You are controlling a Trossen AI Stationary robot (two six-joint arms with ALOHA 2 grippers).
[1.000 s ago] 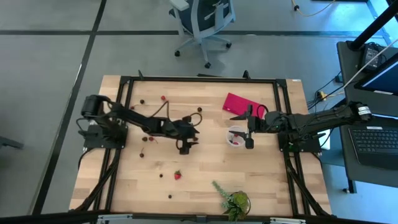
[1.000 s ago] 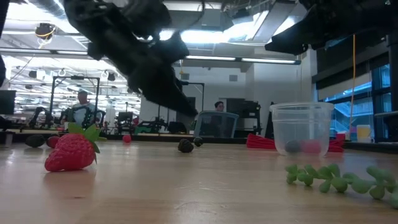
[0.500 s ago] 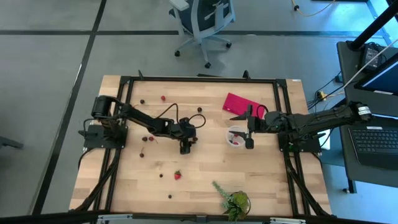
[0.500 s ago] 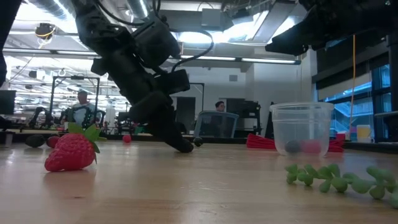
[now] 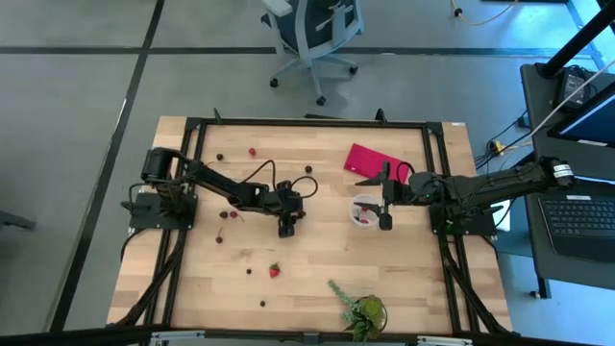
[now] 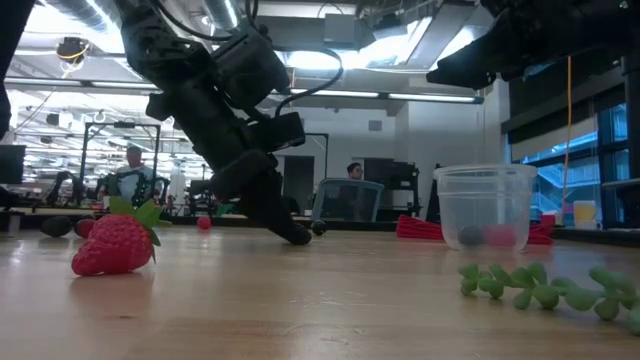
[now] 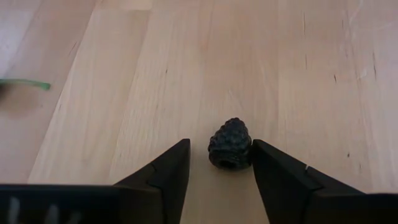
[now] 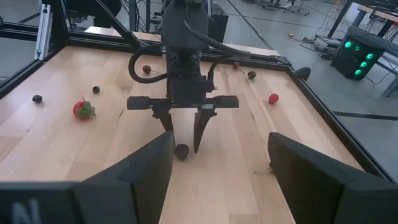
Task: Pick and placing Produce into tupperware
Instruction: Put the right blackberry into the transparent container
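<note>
A dark bumpy berry [image 7: 229, 142] lies on the wooden table, near its middle. My left gripper [image 7: 221, 144] is down at the table top, closing, with one finger on each side of the berry; the right wrist view shows both too, my left gripper [image 8: 183, 138] and the berry [image 8: 181, 151]. The clear tupperware [image 5: 364, 211] stands upright to the right with a red and a dark fruit [image 6: 498, 236] inside. My right gripper [image 5: 385, 200] hovers open beside and above it. A strawberry [image 6: 115, 243] lies nearer the front edge. My left gripper has one finger [image 7: 270, 167] against the berry's side [image 7: 249, 148]; the other finger [image 7: 174, 165] stands a small gap off it. The fingers slant down from the table's left side. The berry rests on the table.
More small fruits lie scattered: a red one [image 5: 253, 151] and dark ones [image 5: 220, 157] [image 5: 308, 170] at the far side, others [image 5: 249, 271] [image 5: 263, 304] near the front. A flat red piece [image 5: 373, 160] lies behind the tupperware. A green leafy plant [image 5: 360, 309] sits at the front edge.
My left gripper has come down to the table over the dark berry and tipped steeper, and has been closing. The berry has stayed where it was.
</note>
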